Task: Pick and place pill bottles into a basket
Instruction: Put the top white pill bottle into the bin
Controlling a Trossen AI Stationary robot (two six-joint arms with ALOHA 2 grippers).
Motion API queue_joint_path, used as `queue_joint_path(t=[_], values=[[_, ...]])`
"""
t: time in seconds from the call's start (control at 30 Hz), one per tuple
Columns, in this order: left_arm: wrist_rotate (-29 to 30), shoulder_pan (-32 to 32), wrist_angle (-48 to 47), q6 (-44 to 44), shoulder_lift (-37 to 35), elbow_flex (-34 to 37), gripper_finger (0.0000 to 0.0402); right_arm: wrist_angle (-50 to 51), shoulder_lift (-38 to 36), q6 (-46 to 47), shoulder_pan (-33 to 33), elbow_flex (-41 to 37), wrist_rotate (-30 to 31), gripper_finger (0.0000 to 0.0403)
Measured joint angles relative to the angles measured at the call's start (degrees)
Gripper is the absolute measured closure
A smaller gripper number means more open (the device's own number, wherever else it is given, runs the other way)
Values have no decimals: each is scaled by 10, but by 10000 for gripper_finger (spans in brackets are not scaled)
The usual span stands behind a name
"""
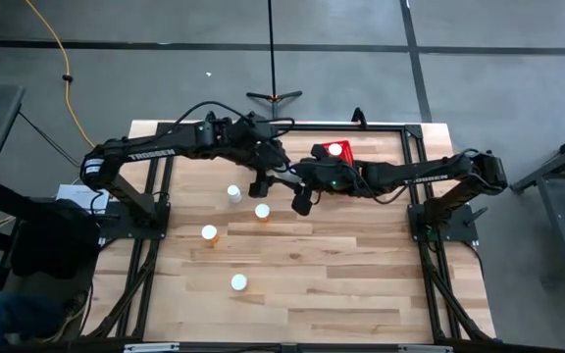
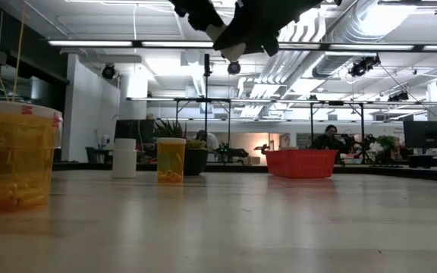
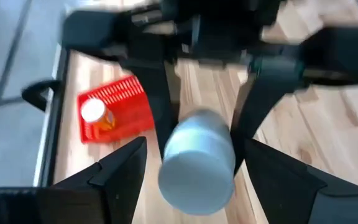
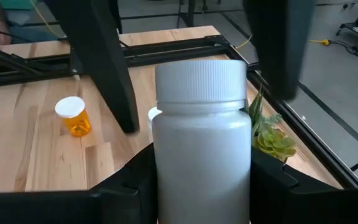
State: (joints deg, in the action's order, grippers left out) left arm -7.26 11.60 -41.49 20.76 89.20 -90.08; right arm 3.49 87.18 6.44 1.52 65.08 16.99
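Note:
A white pill bottle (image 4: 201, 137) with a ribbed white cap is held high over the table's middle by my right gripper (image 4: 201, 183), which is shut on it. My left gripper (image 3: 197, 180) is open; its fingers (image 4: 98, 62) stand on either side of the bottle's cap end without touching it. Both grippers meet in the high view, left (image 1: 263, 183) and right (image 1: 302, 199). The red basket (image 1: 349, 165) sits at the far right with one orange bottle (image 3: 95, 115) inside. Several orange pill bottles (image 1: 233, 193) stand on their bases on the table. My right gripper pinches the white bottle's body (image 4: 166, 168) below the cap between its two fingers, one on each side. The fingers come from the table's right side, slanting a little downward. The bottle is tilted in the hold, cap end toward my left gripper, lifted clear of the table.
A small green plant (image 4: 269, 134) stands at the table's far edge, near the black frame rail (image 4: 166, 53). Loose bottles stand left of centre (image 1: 209, 233) and toward the near edge (image 1: 238, 282). One large-looking orange bottle (image 2: 14, 155) is close to the low camera.

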Motion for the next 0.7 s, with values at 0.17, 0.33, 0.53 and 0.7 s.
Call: queue_joint_path(t=[0.17, 0.33, 0.53, 0.7], values=[[0, 0, -12, 0, 7, 0, 96, -2, 0, 0, 0, 0, -2, 240], [-8, 0, -21, 0, 16, 0, 102, -6, 0, 0, 0, 0, -10, 240], [-14, 0, -20, 0, 17, 0, 137, -3, 0, -1, 0, 0, -10, 240], [-13, 0, -20, 0, 17, 0, 159, -1, 0, -3, 0, 0, -12, 240]])
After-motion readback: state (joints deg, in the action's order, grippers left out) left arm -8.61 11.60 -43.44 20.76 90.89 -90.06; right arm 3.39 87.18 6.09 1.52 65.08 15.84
